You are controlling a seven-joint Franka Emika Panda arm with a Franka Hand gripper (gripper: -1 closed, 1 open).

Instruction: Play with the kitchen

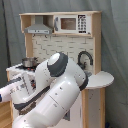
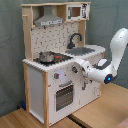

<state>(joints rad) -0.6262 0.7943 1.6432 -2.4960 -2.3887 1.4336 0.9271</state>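
Arm [image 2: 107, 75] reaches from 3 o'clock in second exterior view, claw [image 2: 76, 66] at kitchen [image 2: 50, 75] front edge by knobs [image 2: 56, 76]; open or closed, cannot tell. Judged step: working knob; next needs fine alignment. Counts: one oven door [image 2: 63, 95], one pot [image 2: 46, 56], one faucet [image 2: 74, 39], one sink [image 2: 82, 50], one hood [image 2: 47, 20], one microwave [image 2: 75, 11].

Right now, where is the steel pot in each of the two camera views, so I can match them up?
First exterior view: the steel pot sits at the picture's left, mid-height, on the kitchen counter, just beyond the arm.
Second exterior view: the pot sits left of centre on the stovetop, in the open.
Shared landmark: the black faucet arches over the counter, to the pot's right in both exterior views.
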